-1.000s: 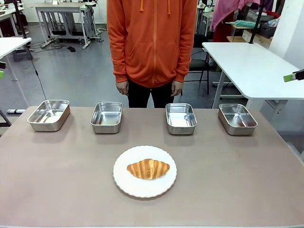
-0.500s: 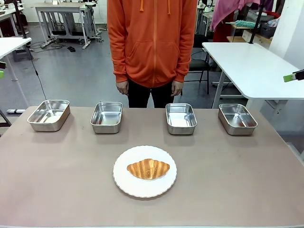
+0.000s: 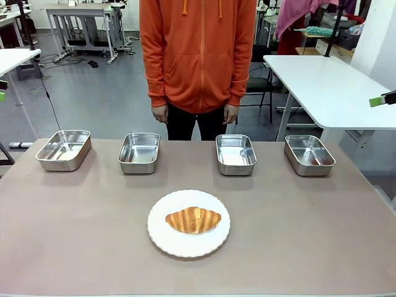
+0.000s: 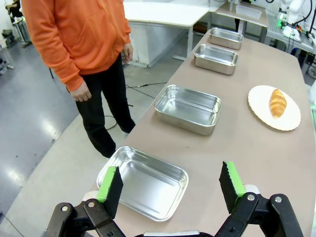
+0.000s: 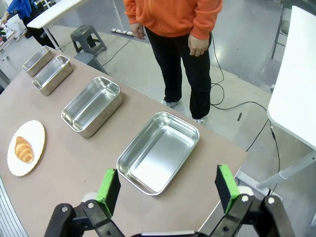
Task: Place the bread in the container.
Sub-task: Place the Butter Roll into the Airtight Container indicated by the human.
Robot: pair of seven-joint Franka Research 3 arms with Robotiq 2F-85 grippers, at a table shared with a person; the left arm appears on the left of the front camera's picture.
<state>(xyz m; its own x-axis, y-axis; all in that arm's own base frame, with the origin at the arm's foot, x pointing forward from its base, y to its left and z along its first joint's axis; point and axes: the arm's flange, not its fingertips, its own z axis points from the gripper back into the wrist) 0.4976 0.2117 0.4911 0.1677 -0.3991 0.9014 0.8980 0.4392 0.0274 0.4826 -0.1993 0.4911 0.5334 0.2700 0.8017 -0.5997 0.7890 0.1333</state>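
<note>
**A:** Pincers first. The left gripper [image 4: 170, 182] has its jaws spread wide with nothing between the pads, and its camera looks down on the left-end tray [image 4: 138, 173]. The right gripper [image 5: 167, 187] is the same, spread and empty, looking down on the right-end tray [image 5: 158, 150].

**B:** Any change over the last second?

**A:** None. We see the same front frame throughout. The croissant hasn't shifted, the trays are where they were, and the person's hands [image 3: 159, 114] hang at their sides as before. We read that as the task not having started: no approach, no contact.

**B:** Where's the bread?

**A:** The croissant [image 3: 193, 219] sits lower centre of the front frame, alone on the round white plate [image 3: 185, 250]. It's well apart from the row of trays across the middle of the frame. The second tray [image 3: 138, 153] and third tray [image 3: 236, 154] sit between the two end ones. All four are empty, and we can't tell which one is the target.

**B:** Orientation?

**A:** In the front frame the long axis runs left to right, roughly parallel to the tray row, with the fat belly mid-plate and one tip toward each side of the frame. The curve is slight, so we can't say which way it bows. In the left wrist frame the axis runs top to bottom. We'd judge the grip should go across the belly.
</note>
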